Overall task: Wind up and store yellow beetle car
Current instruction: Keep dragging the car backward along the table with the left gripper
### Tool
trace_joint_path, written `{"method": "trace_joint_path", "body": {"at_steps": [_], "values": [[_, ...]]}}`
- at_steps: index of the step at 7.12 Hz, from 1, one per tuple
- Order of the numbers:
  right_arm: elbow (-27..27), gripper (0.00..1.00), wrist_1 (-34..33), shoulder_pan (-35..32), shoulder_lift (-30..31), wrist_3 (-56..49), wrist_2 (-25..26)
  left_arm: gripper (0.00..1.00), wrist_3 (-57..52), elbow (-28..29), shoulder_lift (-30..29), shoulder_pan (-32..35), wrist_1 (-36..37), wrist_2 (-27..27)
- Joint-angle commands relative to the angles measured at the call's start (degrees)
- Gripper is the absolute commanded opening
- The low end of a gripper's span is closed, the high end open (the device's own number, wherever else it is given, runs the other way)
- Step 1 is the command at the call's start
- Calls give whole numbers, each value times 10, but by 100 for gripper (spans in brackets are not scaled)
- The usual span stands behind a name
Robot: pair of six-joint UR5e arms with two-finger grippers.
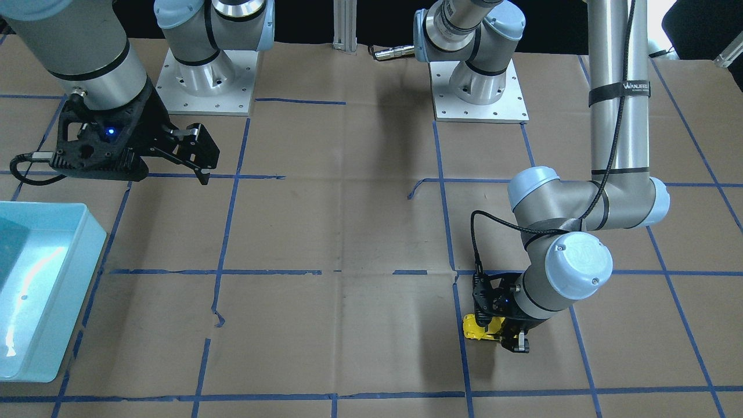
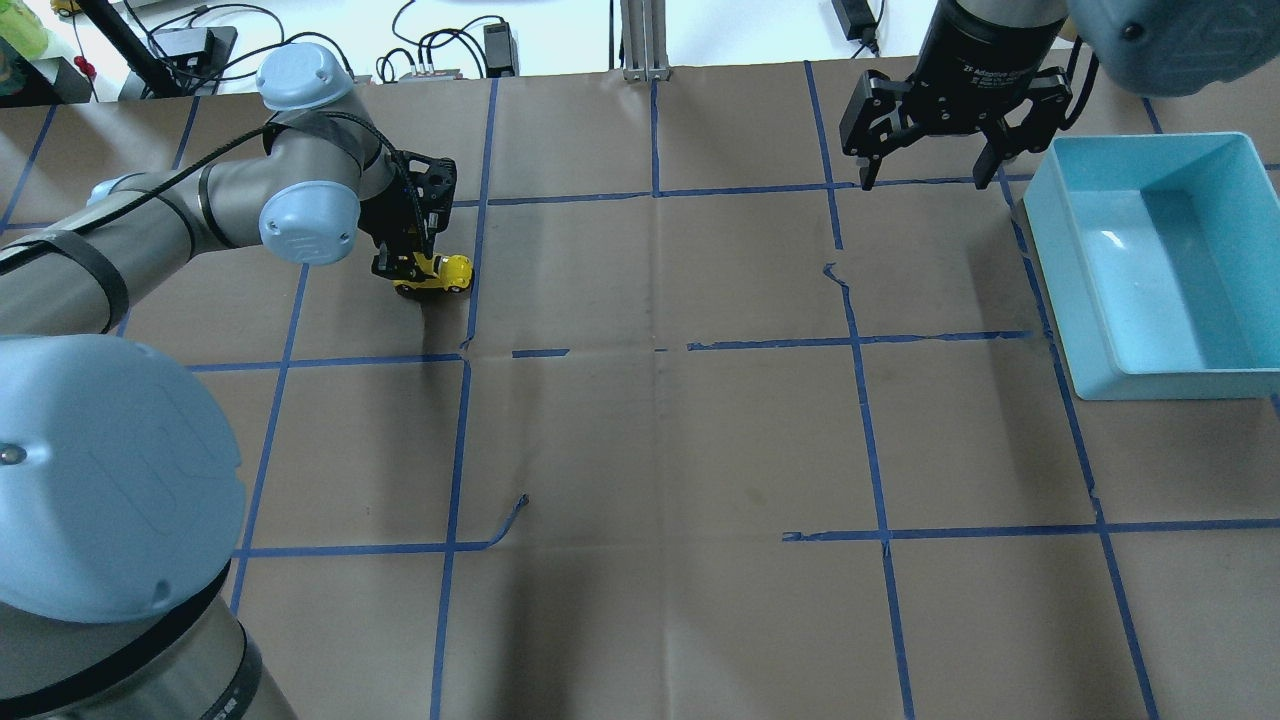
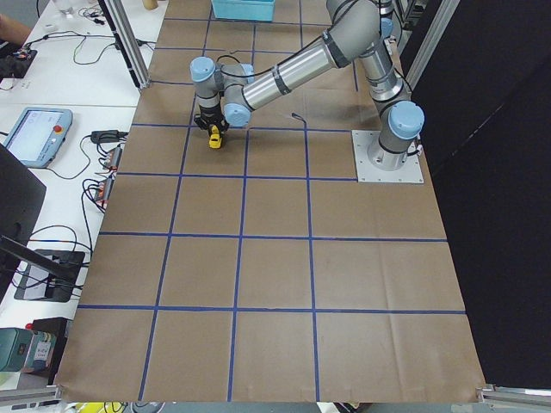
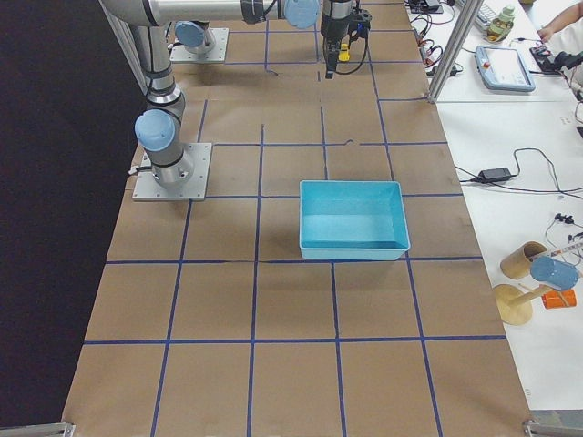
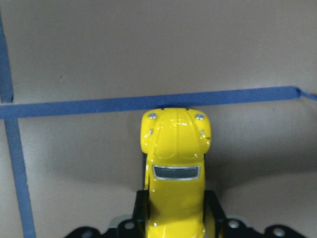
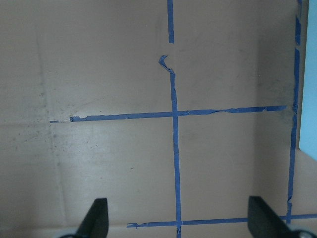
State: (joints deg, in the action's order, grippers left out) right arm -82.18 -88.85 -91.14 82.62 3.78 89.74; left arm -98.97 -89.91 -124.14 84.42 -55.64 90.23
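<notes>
The yellow beetle car [image 2: 447, 272] sits at table level on the brown paper at the far left. My left gripper [image 2: 412, 268] is shut on its rear half. In the left wrist view the car [image 5: 176, 158] points away from the camera toward a blue tape line, with my black fingers on both its sides. It also shows in the front-facing view [image 1: 477, 328] beside the left gripper [image 1: 506, 335], and in the exterior left view [image 3: 214, 141]. I cannot tell whether its wheels touch the paper. My right gripper [image 2: 925, 178] hangs open and empty above the table, left of the bin.
A light-blue open bin [image 2: 1062, 295] stands at the right side of the table; it also shows in the front-facing view [image 1: 72, 278] and the exterior right view [image 4: 351, 252]. Blue tape lines grid the paper. The arm bases [image 1: 479, 93] are bolted at the robot's edge.
</notes>
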Motion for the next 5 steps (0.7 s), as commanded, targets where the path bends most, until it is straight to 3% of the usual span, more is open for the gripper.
{"method": "trace_joint_path", "body": {"at_steps": [1,5], "values": [[0,100,0,0,0,0,0,0,-1,-1,0,-13,0,-1],[0,100,0,0,0,0,0,0,-1,0,0,-22,0,-1]]}}
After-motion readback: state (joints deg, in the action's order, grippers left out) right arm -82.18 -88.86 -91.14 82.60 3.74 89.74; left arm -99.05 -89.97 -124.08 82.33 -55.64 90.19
